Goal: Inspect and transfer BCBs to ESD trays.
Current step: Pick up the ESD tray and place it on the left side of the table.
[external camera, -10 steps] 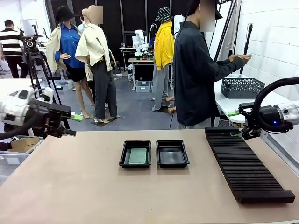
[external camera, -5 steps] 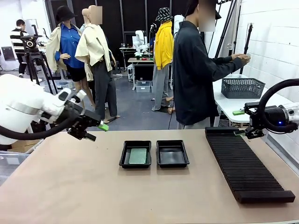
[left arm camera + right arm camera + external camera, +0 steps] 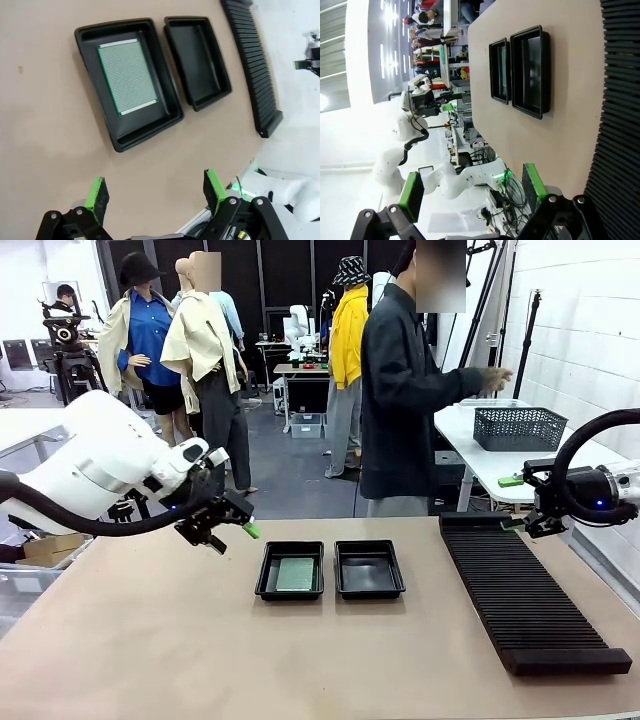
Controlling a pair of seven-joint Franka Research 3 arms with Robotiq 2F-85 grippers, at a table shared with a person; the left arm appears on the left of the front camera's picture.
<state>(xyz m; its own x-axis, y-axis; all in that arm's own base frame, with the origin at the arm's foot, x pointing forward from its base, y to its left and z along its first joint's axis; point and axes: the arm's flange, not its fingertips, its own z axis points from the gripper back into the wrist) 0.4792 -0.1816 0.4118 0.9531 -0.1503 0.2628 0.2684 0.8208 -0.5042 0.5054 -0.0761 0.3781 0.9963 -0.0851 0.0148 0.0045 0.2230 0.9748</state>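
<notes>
Tan table [image 3: 150, 640], left ESD tray [image 3: 288, 595] holding one BCB [image 3: 295, 574], right ESD tray [image 3: 370, 594] bare, left hand [image 3: 233, 536] and right hand [image 3: 472, 187] spread, empty

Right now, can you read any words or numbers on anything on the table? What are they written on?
No words or numbers can be read anywhere on the table.
green board: fine stripes only; any print is too small to read.
black tray under it: no label seen.
empty tray: no label seen.
ribbed rack: no label seen.
</notes>
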